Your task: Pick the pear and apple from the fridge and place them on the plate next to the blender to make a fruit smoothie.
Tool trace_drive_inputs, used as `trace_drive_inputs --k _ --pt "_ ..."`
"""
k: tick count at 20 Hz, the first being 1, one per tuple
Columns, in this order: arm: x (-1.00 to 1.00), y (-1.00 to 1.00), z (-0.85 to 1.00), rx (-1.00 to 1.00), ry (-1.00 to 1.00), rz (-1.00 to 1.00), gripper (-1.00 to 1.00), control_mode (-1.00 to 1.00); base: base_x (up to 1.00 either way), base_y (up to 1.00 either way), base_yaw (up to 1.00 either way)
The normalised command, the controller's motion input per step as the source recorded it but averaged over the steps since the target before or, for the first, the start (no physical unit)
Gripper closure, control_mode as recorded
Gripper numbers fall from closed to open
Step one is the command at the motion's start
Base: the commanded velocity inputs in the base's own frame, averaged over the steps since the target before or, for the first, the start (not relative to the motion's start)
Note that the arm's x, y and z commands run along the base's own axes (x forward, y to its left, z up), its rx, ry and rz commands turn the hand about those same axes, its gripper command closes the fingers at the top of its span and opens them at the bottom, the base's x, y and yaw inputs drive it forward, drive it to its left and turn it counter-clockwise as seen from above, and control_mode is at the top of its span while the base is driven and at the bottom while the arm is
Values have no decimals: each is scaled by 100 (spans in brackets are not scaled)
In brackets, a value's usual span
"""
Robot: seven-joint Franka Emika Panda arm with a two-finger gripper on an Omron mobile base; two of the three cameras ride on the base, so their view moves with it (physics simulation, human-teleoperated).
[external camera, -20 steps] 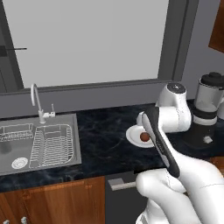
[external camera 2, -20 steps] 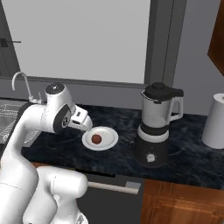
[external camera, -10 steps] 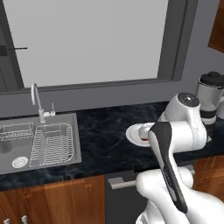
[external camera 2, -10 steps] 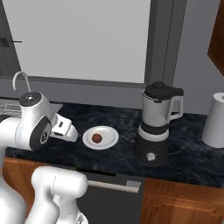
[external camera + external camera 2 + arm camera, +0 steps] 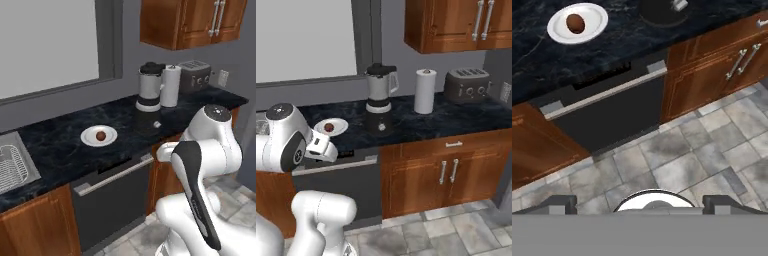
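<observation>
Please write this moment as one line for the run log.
apple: on plate | plate: left of blender | gripper: holds nothing, faces floor

Dark marble counter (image 5: 60,145) over brown wooden cabinets (image 5: 441,172), a grey-tiled floor (image 5: 677,160), and a grey wall (image 5: 396,35).

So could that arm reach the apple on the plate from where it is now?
Probably yes: the apple lies uncovered on the plate, nothing stands over it, and the fingers hang off the counter's front edge, with nothing between.
</observation>
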Motion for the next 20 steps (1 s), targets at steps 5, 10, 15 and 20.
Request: trace_drive_inputs --k 5,10,15,20 --pt "0 0 0 0 0 0 -100 100 -68 20 -87" --pt "0 0 0 0 0 0 -100 100 -62 11 -87" --pt "0 0 0 0 0 0 -100 100 -65 1 -82" --pt "0 0 0 0 0 0 -100 100 -35 -50 -68"
